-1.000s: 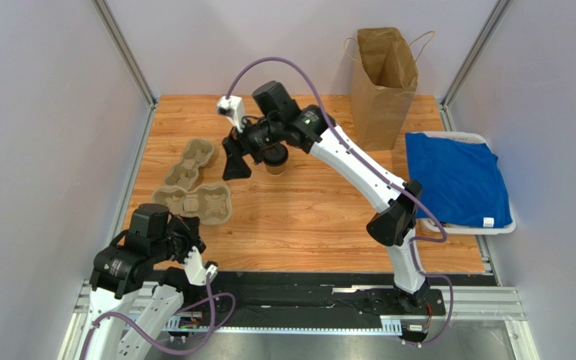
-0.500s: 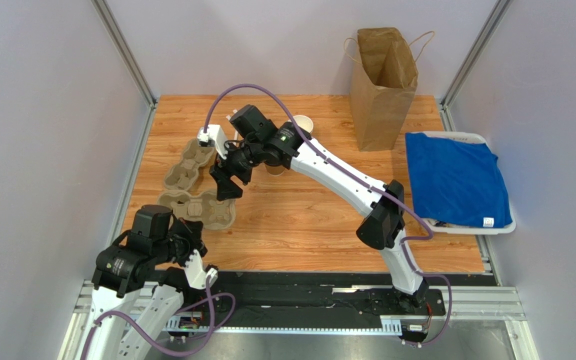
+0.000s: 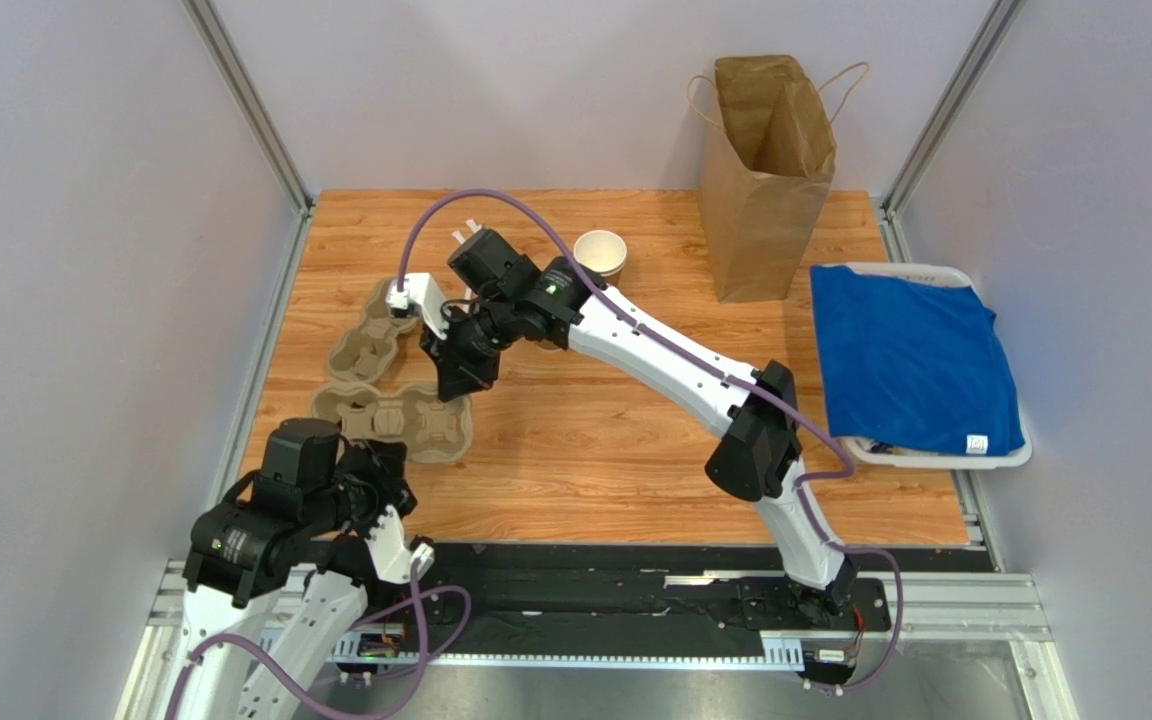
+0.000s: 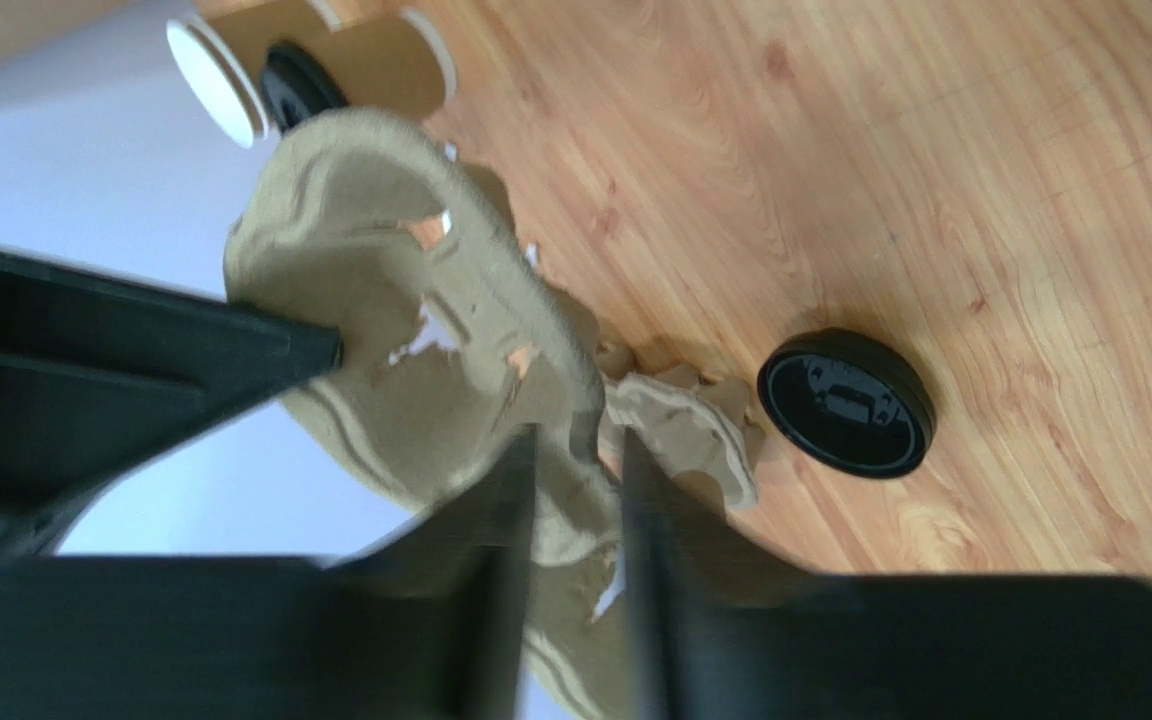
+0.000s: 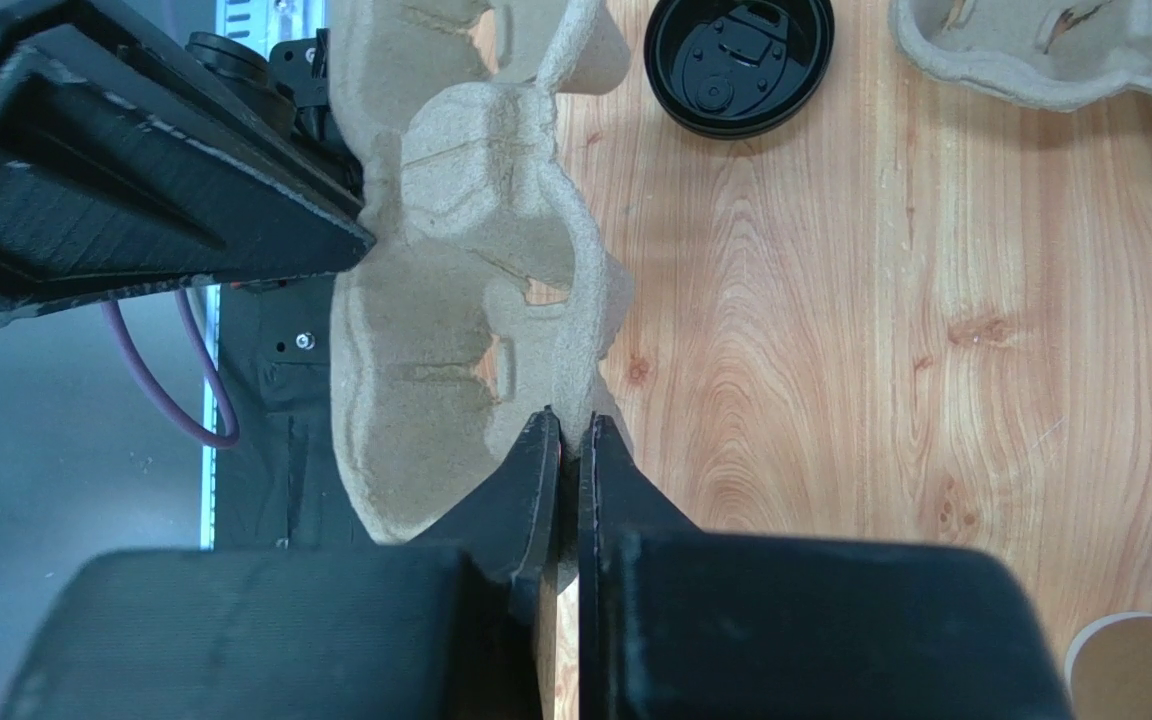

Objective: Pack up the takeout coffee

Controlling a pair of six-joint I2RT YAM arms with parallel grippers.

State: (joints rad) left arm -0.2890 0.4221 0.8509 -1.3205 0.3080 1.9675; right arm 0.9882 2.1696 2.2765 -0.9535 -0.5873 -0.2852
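Left wrist view: the left gripper straddles one rim of the pulp carrier, its fingers a little parted and apparently not clamping. In the right wrist view, the right gripper is pinched shut on the opposite rim, so the carrier spans between the two hands.

The right arm seems to be taking the carrier over. For a clean transfer, the left fingers should spread wider and back straight off the rim before the right arm pulls, because soft pulp tugged from both sides may tear. A thin edge pinch can also let the carrier swivel, so it should travel slowly and level.

A loose black lid lies just ahead of the right fingertips. The takeout coffee stands back beside that gripper's body, apart from the carrier. Any sweep should clear both.
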